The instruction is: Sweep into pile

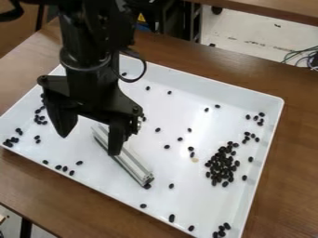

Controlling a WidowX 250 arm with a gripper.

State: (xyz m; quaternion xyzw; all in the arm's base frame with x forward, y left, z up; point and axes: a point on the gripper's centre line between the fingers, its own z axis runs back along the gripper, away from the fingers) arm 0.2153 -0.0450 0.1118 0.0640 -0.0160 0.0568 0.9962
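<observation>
Jaws spread wide and holding nothing, the black two-finger gripper (89, 144) is hanging over the left part of the white tray (186, 109), its fingertips pointing down. At far left, loose black beans (11, 141) are lying in small groups near the tray's left side, with more scattering along the lower left edge. Above the gripper, the black robot arm (90, 56) is coming in from the top, a thin black cable (144, 69) looping out from its right side.

Just right of the arm, behind the table, a yellow triangular warning label (142, 17) is showing on dark equipment — its marking is too small to make out. Below, a slotted metal extrusion (133, 166) is lying at a slant on the tray, running down to the right, its upper part passing behind the right-hand finger in the picture; a bean or two are sitting at its lower end.

Single beans are dotting the middle of the tray. Farther right, a dense pile of beans (220, 166) is resting toward the right side, a small tan speck (195, 160) lying just to its left. Smaller clusters are sitting above the pile and down by the near edge. Brown wooden tabletop (292, 153) is surrounding the tray — and beyond it, at far right, thin cables (303, 56) are tangling.
</observation>
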